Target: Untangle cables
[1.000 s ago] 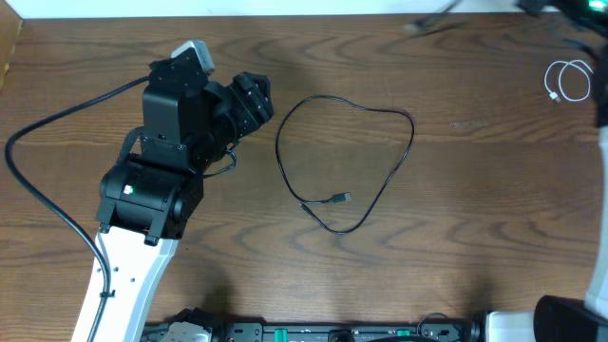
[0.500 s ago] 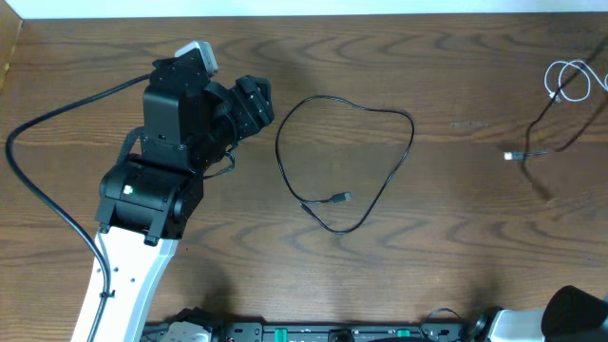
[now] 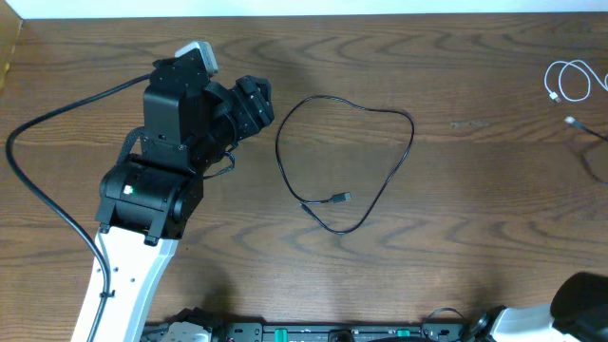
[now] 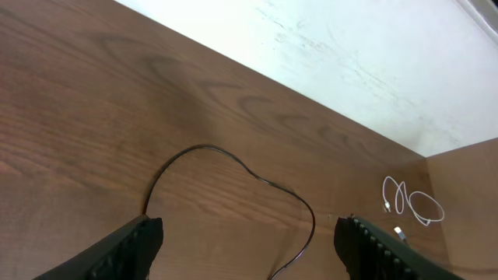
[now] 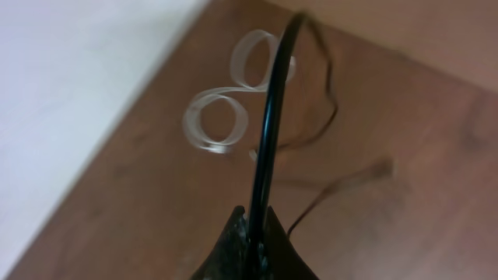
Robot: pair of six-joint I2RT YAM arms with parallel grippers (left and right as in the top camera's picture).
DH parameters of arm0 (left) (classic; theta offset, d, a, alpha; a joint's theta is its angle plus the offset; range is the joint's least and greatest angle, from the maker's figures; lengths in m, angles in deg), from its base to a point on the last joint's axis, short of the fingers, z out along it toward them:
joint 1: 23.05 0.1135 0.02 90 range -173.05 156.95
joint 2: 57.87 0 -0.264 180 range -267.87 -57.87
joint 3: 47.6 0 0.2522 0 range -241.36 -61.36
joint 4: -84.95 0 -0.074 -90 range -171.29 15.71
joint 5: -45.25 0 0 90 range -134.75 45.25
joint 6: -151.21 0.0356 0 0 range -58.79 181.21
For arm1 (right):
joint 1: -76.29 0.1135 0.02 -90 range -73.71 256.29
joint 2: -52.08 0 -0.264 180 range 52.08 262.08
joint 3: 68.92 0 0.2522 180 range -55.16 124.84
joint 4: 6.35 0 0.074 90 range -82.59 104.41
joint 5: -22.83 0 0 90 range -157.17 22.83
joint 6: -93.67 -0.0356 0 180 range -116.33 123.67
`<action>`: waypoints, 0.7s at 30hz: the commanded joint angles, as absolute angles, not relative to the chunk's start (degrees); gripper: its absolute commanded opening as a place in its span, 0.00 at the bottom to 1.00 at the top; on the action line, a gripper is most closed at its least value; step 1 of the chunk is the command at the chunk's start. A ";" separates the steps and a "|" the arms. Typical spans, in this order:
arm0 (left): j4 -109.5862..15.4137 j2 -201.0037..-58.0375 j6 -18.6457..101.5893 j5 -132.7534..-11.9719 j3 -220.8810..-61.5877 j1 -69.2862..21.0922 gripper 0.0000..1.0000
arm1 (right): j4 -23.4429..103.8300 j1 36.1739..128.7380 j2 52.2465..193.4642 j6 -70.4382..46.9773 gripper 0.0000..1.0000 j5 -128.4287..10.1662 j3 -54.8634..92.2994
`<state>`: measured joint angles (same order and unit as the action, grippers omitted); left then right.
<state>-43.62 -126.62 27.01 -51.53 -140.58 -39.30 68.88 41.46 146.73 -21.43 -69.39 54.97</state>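
A thin black cable (image 3: 408, 142) lies in an open loop on the middle of the table, its plug (image 3: 339, 198) inside the loop. It also shows in the left wrist view (image 4: 233, 159). My left gripper (image 3: 255, 100) is open and empty just left of the loop, its fingers wide apart (image 4: 249, 253). The white cable (image 3: 568, 82) lies coiled at the far right and shows in both wrist views (image 4: 410, 204) (image 5: 222, 117). My right gripper (image 5: 257, 222) is shut on a black cable (image 5: 268, 124). A thin black strand with a plug (image 3: 571, 121) trails near the right edge.
The left arm's thick black supply cable (image 3: 28, 190) curves over the left part of the table. The table's far edge meets a white surface (image 4: 350, 54). Part of the right arm (image 3: 581, 296) shows at the bottom right corner.
The right arm has left the top right corner of the overhead view. The black strand with its plug has swung right toward the table edge. The left arm and centre loop have not moved.
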 commanded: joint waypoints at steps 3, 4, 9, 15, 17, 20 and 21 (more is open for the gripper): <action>-43.47 -126.36 28.19 -51.60 -141.37 -39.08 0.75 | 70.69 38.23 154.91 -25.83 0.01 -77.13 54.60; -43.34 -126.36 28.19 -51.60 -141.37 -39.08 0.75 | 70.69 37.86 156.26 -26.31 0.01 -77.13 54.60; -41.74 -126.36 28.19 -51.60 -141.32 -39.08 0.75 | 70.30 35.78 166.73 -27.99 0.06 -77.13 54.60; -41.04 -126.36 28.19 -51.60 -141.32 -39.08 0.75 | 70.87 34.47 173.99 -27.97 0.84 -73.22 54.60; -41.04 -126.36 28.19 -51.60 -141.30 -39.08 0.75 | 71.11 34.03 174.56 -27.86 0.87 -70.51 54.60; -41.06 -126.36 28.19 -51.60 -141.32 -39.08 0.75 | 70.50 33.97 174.19 -24.63 0.89 -66.09 54.73; -41.04 -126.36 28.19 -51.60 -141.32 -39.08 0.75 | 70.19 33.97 173.86 -23.34 0.93 -64.45 54.79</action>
